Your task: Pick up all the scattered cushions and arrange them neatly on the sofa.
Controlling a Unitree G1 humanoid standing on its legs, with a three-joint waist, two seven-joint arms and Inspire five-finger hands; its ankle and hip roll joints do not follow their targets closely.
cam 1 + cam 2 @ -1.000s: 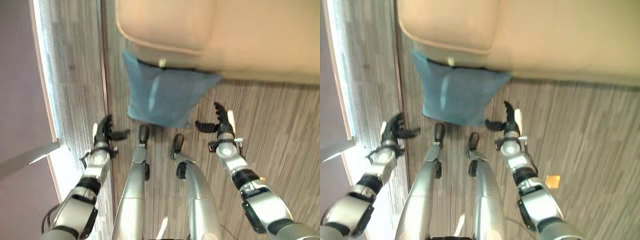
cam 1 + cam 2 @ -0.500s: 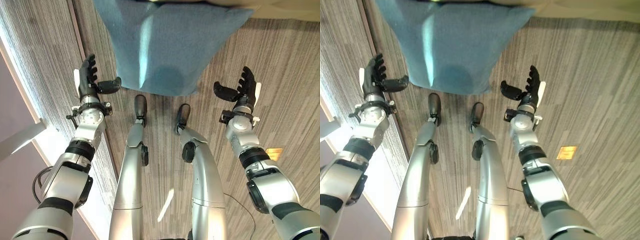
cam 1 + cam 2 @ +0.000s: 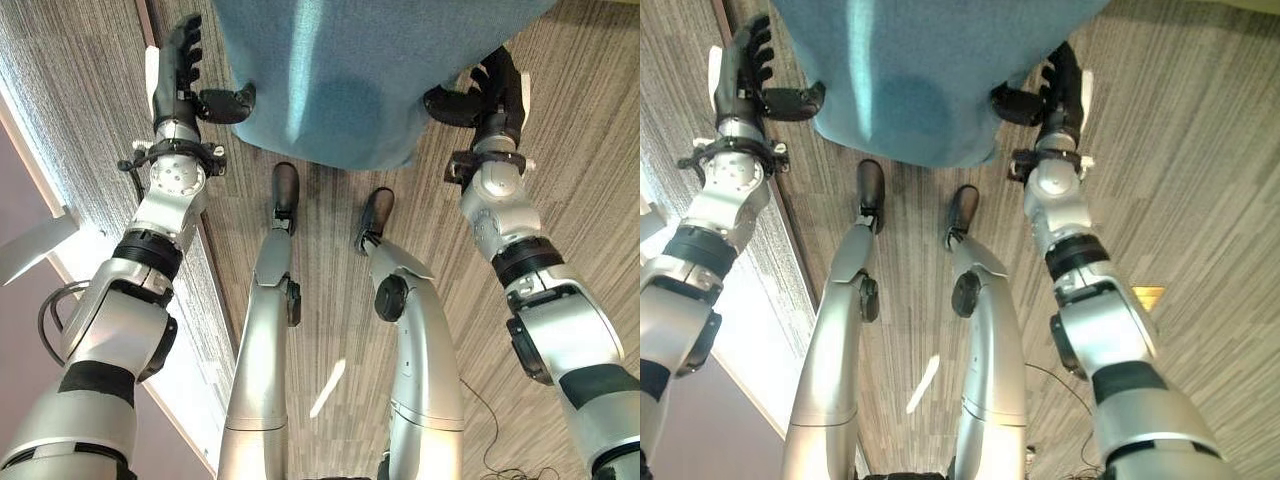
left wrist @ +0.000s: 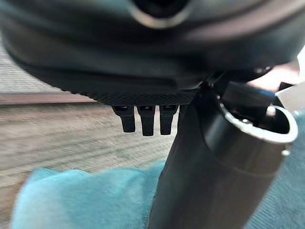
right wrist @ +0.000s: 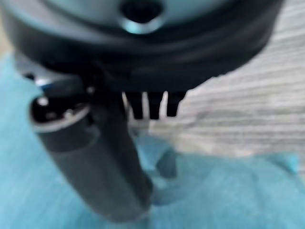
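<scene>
A blue cushion [image 3: 350,80] lies on the wood floor just ahead of me, its far part cut off by the view's top edge. My left hand [image 3: 178,75] stands at its left edge with straight fingers, the thumb lying on the cloth. At the cushion's right edge my right hand [image 3: 495,95] mirrors it, open, with its thumb against the cloth. In the left wrist view the cushion [image 4: 86,200] shows under the thumb, with straight fingers [image 4: 145,121] over bare floor. The right wrist view shows blue cloth [image 5: 228,191] round the thumb.
Striped grey-brown floorboards [image 3: 560,60] run under everything. A pale bright strip with a dark rail [image 3: 60,240] runs along the left side. A small orange patch [image 3: 1148,296] marks the floor at the right.
The camera has dipped and closed in, and the beige sofa has left the picture. Both hands have reached forward from short of the cushion to its two sides, thumbs now on its edges.
</scene>
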